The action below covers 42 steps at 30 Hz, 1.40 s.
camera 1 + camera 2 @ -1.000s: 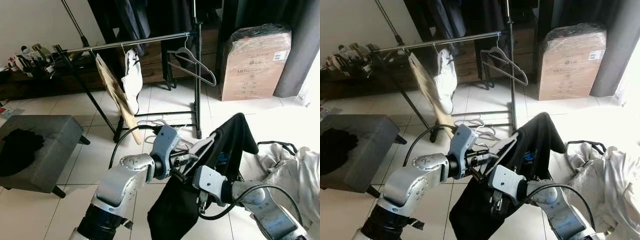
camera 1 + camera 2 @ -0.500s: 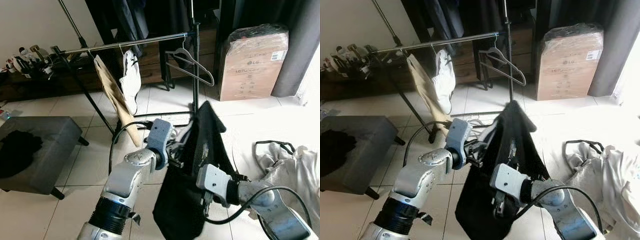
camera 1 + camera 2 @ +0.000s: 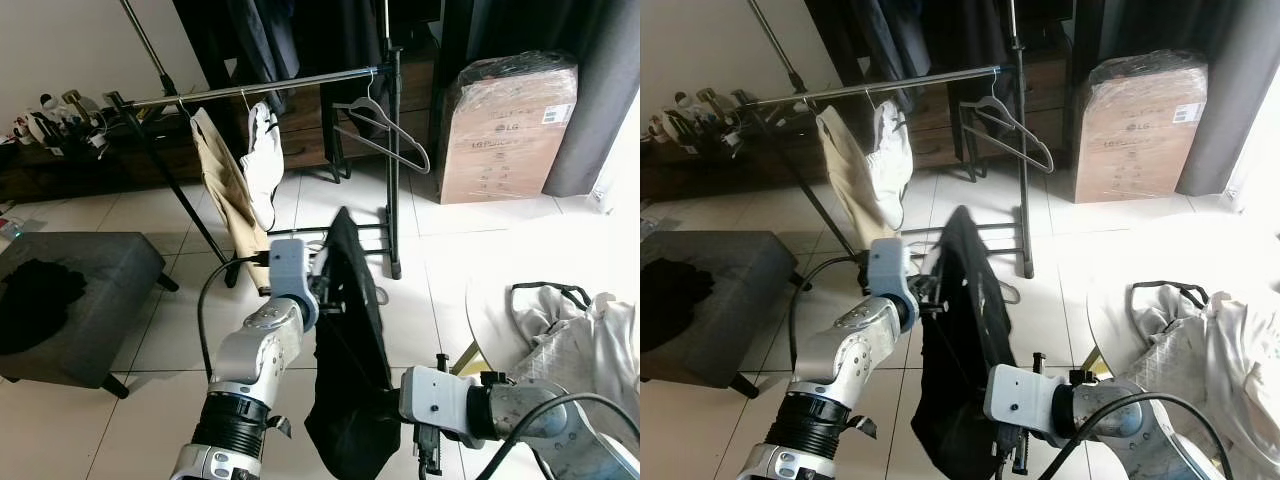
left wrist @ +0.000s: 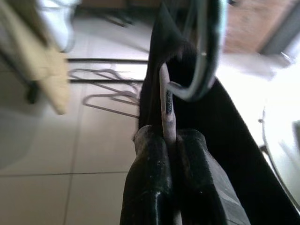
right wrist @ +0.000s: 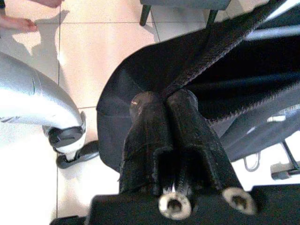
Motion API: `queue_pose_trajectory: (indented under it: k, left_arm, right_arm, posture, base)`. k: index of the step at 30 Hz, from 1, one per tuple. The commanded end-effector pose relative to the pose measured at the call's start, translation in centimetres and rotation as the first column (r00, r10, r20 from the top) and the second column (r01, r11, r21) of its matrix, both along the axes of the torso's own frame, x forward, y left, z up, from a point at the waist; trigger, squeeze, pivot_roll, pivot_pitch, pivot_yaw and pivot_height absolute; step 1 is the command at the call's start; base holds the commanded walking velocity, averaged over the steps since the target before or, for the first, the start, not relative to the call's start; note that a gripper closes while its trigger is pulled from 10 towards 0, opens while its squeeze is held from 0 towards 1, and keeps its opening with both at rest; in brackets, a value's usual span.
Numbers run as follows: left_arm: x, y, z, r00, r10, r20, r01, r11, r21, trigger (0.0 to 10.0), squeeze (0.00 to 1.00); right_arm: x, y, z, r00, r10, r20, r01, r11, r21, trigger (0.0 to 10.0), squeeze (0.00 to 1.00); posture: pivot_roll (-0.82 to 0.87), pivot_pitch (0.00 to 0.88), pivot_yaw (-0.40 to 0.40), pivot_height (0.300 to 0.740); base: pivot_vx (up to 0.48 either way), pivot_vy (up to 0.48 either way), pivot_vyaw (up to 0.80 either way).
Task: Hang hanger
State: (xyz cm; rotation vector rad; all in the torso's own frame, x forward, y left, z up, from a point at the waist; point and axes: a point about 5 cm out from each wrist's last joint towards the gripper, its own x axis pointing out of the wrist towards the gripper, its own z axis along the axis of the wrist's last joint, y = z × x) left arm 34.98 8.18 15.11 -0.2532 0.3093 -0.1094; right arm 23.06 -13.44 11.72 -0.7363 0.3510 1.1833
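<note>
right gripper (image 5: 161,119) nearest the camera, low at front right, fingers pressed together on the hem of the black garment (image 3: 345,330); the seam runs out from between the fingertips in the right wrist view.

left gripper (image 4: 169,140) raised at mid-frame, above and left of the right one, fingers clamped on the hanger (image 4: 165,101) by its thin pale wire stem. the hook curls up and over just past the fingertips, blurred in the left wrist view. the garment is draped over the hanger and falls in a narrow dark fold, peak at the top, bulk sagging toward the floor (image 3: 180,330) near the right gripper. long axis of the load is close to vertical. hanger shoulders are hidden under the cloth.

key relation: the rail (image 3: 270,84) lies ahead of and above the left gripper, running left to right across the view, well apart from the hook. left arm is the one nearer the rail and carries the hook, so the lift and reach look like its job; hook opening will need to face the rail.

on the rail: tan trousers (image 3: 225,190), a white garment (image 3: 262,160) just beside them, and a bare hanger (image 3: 385,135) near the right upright. free stretch between the white garment and that hanger.

off to the sides: grey ottoman (image 3: 75,300) at left, pale laundry heap (image 3: 580,340) at right, cardboard box (image 3: 505,125) beyond.
</note>
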Motion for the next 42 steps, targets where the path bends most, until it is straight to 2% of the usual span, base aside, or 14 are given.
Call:
queue_pose_trajectory:
  k: [1,6,8,10,12,15,17,22,25,27,32,34,38,42]
  left_arm:
    - [1.2,4.0,3.7,0.96,0.217,0.178,-0.222,0.975,0.006,0.0,0.0]
    - [1.1,4.9,4.1,0.927,0.302,0.222,-0.321,0.945,0.058,0.0,0.0]
    - [1.1,5.1,4.0,0.914,0.33,0.235,-0.357,0.931,0.081,0.0,0.0]
    - [1.1,5.0,4.1,0.903,0.355,0.242,-0.384,0.92,0.082,0.0,0.0]
    - [1.1,4.8,4.0,0.903,0.356,0.24,-0.384,0.92,0.079,0.0,0.0]
    - [1.4,3.0,3.3,0.954,0.234,0.186,-0.262,0.955,0.142,0.0,0.0]
    - [1.1,0.3,2.3,0.991,-0.009,0.132,-0.019,0.977,0.211,0.0,0.0]
    - [0.6,-1.2,2.3,0.979,-0.148,0.142,0.099,0.947,0.305,0.0,0.0]
    - [0.9,-1.0,2.7,0.978,-0.124,0.166,0.072,0.954,0.292,0.0,0.0]
    - [1.3,-0.2,3.3,0.98,-0.035,0.198,-0.017,0.967,0.255,0.0,0.0]
    - [1.6,1.3,3.6,0.97,0.097,0.222,-0.147,0.963,0.224,0.0,0.0]
    - [1.7,1.2,3.4,0.975,0.089,0.203,-0.131,0.969,0.207,0.0,0.0]
    - [1.3,-0.3,3.0,0.984,-0.017,0.175,-0.019,0.979,0.201,0.0,0.0]
    - [1.1,-1.2,3.4,0.981,-0.034,0.188,0.0,0.984,0.177,0.0,0.0]
  right_arm:
    - [-1.8,0.6,-1.6,0.993,0.066,-0.1,-0.069,0.997,-0.031,0.0,0.0]
    - [-0.4,0.4,-0.9,1.0,0.01,-0.011,-0.01,0.999,-0.037,0.0,0.0]
    - [0.0,1.5,0.6,1.0,-0.007,0.001,0.007,0.995,0.1,0.0,0.0]
    - [-0.4,3.0,2.5,0.998,0.062,-0.004,-0.059,0.974,0.219,0.0,0.0]
    - [-0.6,3.3,2.8,0.996,0.089,-0.011,-0.084,0.969,0.233,0.0,0.0]
    - [-1.3,4.2,2.7,0.986,0.166,-0.009,-0.162,0.969,0.188,0.0,0.0]
    - [-1.8,5.1,3.1,0.975,0.221,-0.017,-0.213,0.956,0.203,0.0,0.0]
    - [-1.8,5.7,3.6,0.972,0.236,-0.004,-0.23,0.951,0.208,0.0,0.0]
    - [-1.8,6.0,4.1,0.968,0.25,0.008,-0.246,0.946,0.209,0.0,0.0]
    - [-2.1,6.4,4.2,0.961,0.277,0.006,-0.272,0.94,0.205,0.0,0.0]
    - [-2.5,6.6,4.3,0.959,0.285,-0.002,-0.278,0.938,0.205,0.0,0.0]
    - [-2.6,6.6,4.4,0.957,0.291,-0.006,-0.283,0.937,0.204,0.0,0.0]
    - [-3.4,7.4,4.6,0.942,0.336,-0.011,-0.325,0.919,0.223,0.0,0.0]
    - [-3.2,7.2,4.9,0.947,0.32,-0.008,-0.309,0.919,0.245,0.0,0.0]
  posture:
    - [-0.18,0.132,0.171,0.74]
    - [-0.18,0.132,0.171,0.74]
    - [-0.18,0.131,0.172,0.74]
    - [-0.18,0.132,0.171,0.74]
    - [-0.18,0.131,0.171,0.74]
    - [-0.18,0.131,0.17,0.74]
    - [-0.18,0.136,0.172,0.74]
    - [-0.18,0.142,0.171,0.74]
    - [-0.18,0.145,0.17,0.74]
    - [-0.17,0.147,0.17,0.74]
    - [-0.18,0.149,0.171,0.74]
    - [-0.18,0.152,0.171,0.74]
    - [-0.18,0.148,0.169,0.74]
    - [-0.18,0.145,0.168,0.74]
  base:
    - [0.0,0.0,0.0]
    - [0.0,0.0,0.0]
    - [0.0,0.0,0.0]
    - [0.0,0.0,0.0]
    - [0.0,0.0,0.0]
    - [0.0,0.0,0.0]
    - [0.0,0.0,0.0]
    - [0.0,0.0,0.0]
    - [0.0,0.0,0.0]
    - [0.0,0.0,0.0]
    - [0.0,0.0,0.0]
    - [0.0,0.0,0.0]
    - [0.0,0.0,0.0]
    - [0.0,0.0,0.0]
